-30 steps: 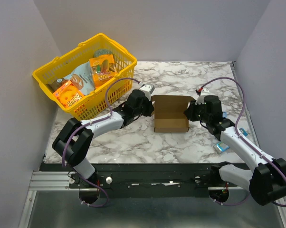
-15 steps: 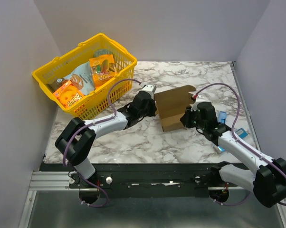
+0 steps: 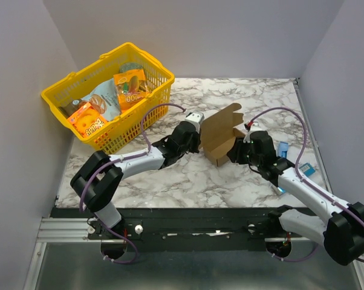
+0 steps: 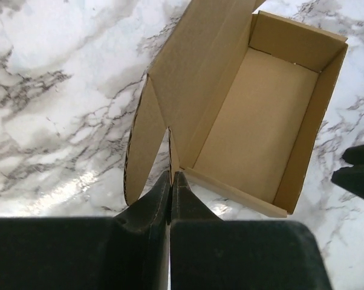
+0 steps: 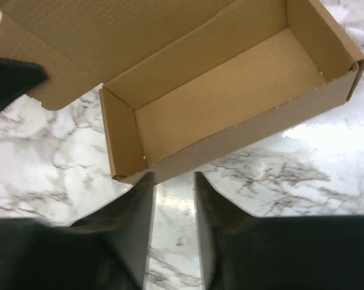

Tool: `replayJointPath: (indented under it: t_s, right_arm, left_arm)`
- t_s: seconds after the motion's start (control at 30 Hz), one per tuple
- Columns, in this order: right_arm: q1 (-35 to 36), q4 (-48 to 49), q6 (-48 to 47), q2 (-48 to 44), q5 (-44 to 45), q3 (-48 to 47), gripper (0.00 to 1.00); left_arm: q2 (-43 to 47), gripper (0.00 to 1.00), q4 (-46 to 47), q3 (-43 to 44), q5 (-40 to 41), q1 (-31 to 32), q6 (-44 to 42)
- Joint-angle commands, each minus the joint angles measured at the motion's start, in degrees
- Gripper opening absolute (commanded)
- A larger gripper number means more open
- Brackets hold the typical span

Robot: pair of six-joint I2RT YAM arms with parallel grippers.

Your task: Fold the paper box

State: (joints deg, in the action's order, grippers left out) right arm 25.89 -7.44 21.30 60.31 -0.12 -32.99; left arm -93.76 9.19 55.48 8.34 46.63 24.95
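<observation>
The paper box (image 3: 219,134) is plain brown cardboard, open, sitting flat in the middle of the marble table, its lid flap pointing up and back. My left gripper (image 3: 200,142) is shut on a thin corner flap of the box (image 4: 254,115); the fingertips meet on the cardboard at the left gripper (image 4: 171,176). My right gripper (image 3: 234,153) is at the box's right side. In the right wrist view the right gripper (image 5: 173,181) is open just below the box wall (image 5: 230,136), with only marble between its fingers.
A yellow basket (image 3: 67,96) holding printed snack packs stands at the back left. Small blue packets (image 3: 283,148) lie on the table near the right arm. Grey walls close in both sides and the back.
The box lay flat on the table; now it is still flat but turned, pulled by my left gripper. My right gripper has let go of the box wall and opened.
</observation>
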Motion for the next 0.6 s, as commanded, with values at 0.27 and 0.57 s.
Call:
replayJointPath:
  t_s: [0.27, 0.57]
  right_arm:
    - [-3.9, -4.8, -4.4, 3.9, 1.1, -14.3, 0.88]
    - [-6.9, -2.7, -15.2, 10.7, 1.9, -15.7, 0.87]
  left_arm:
    - [10.1, 0.0, -0.1, -7.1, -8.2, -1.4, -29.4]
    - [13.7, 0.0, -1.8, -9.3, -16.2, -4.1, -31.8]
